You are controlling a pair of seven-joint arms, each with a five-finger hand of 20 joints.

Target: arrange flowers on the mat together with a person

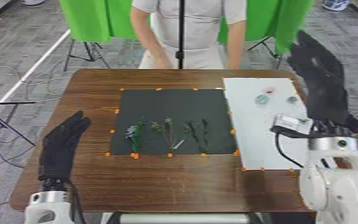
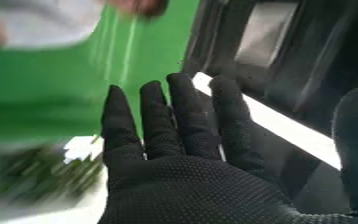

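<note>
Stems lie on the dark mat toward its near edge; blooms on the white sheet by the tabletop's right edge presumably await placement. Arrangement judged part complete. Right hand raised, wide and empty; left hand empty, fingers extended, near the left edge.

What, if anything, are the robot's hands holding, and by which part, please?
Nothing is held: the left hand and the right hand both have straight fingers.
</note>
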